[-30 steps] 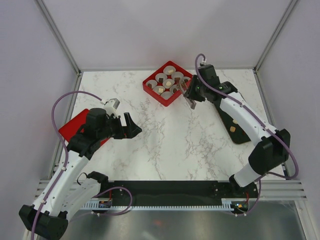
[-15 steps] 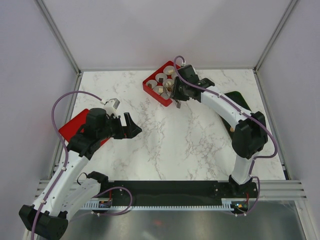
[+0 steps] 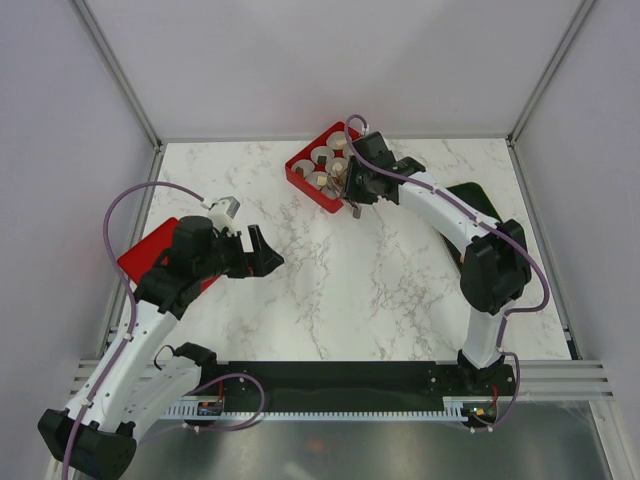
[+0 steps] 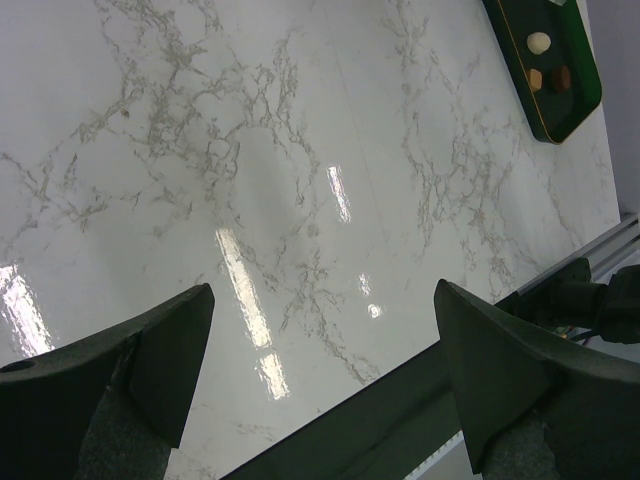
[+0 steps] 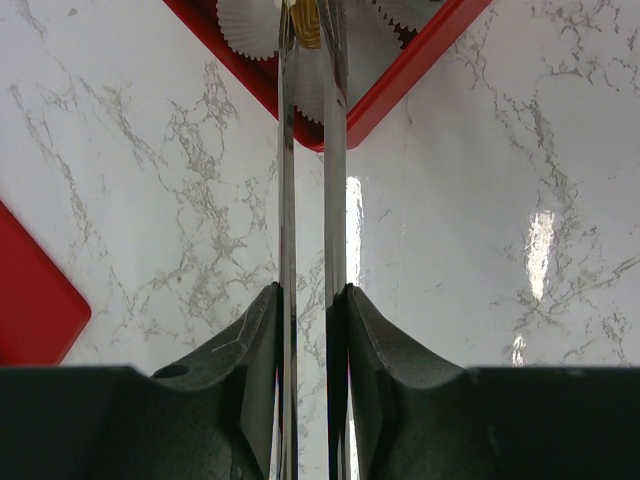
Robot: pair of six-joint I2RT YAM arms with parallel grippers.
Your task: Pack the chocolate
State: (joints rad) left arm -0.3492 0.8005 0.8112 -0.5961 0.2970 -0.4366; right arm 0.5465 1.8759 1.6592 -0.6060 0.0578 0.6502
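My right gripper (image 3: 358, 188) is shut on the long metal tweezers (image 5: 288, 180). The tweezers' tips pinch a tan chocolate piece (image 5: 305, 24) just above a white paper cup (image 5: 245, 25) in the red tray (image 3: 300, 178). Some cups in that tray hold chocolate pieces (image 3: 322, 180). In the right wrist view my gripper (image 5: 310, 290) clamps both tweezer blades. Three more chocolate pieces (image 4: 539, 42) lie on the dark tray (image 4: 545, 115) at the right. My left gripper (image 3: 262, 252) is open and empty above the marble, also in its wrist view (image 4: 322, 300).
A flat red lid (image 3: 140, 255) lies at the table's left edge under my left arm, and shows in the right wrist view (image 5: 30, 300). The dark tray (image 3: 462, 190) is partly hidden by my right arm. A black rail (image 3: 350, 375) runs along the near edge.
My right gripper has moved left with the tweezers, from beside the red tray to over its near cups. The left arm has not moved.
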